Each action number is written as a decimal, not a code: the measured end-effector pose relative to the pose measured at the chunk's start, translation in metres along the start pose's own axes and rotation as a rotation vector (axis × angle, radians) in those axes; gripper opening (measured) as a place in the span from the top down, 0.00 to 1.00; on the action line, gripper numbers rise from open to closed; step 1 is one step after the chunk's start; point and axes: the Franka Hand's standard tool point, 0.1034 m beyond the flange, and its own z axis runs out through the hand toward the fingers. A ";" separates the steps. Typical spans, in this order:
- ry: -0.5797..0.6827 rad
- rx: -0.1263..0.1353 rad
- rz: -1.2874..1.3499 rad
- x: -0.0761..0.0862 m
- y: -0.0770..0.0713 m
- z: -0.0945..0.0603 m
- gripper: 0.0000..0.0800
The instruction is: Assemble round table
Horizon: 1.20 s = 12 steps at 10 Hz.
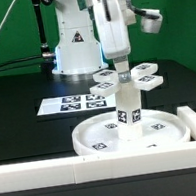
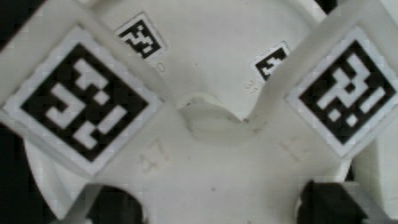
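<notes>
The round disc lies on the black desk at the near edge, pressed close to the long white border wall. The short post stands upright at the disc's centre, and the cross-shaped piece sits at the top of the post, under the hand. The hand comes straight down from above onto the cross. The wrist view is filled by the tagged arms of the cross-shaped piece, with dark fingertips at either side of its hub, so the hand looks closed on the cross, though actual contact is hard to confirm.

All parts look like rigid, light, smooth white plastic, so they probably do not flex but could slip or tilt under a loose grip. The hub of the cross, between two arms, seems the best hold. The marker board lies farther back, to the exterior view's left.
</notes>
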 end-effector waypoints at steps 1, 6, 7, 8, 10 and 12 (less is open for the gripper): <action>-0.010 0.019 0.127 0.000 -0.001 0.000 0.46; -0.042 0.030 0.409 0.000 -0.003 -0.001 0.46; -0.042 0.030 0.382 0.000 -0.003 -0.001 0.46; -0.047 0.029 0.349 -0.001 -0.004 -0.004 0.33; -0.091 0.054 0.333 -0.008 -0.007 -0.027 0.20; -0.105 0.056 0.309 -0.011 -0.005 -0.032 0.19</action>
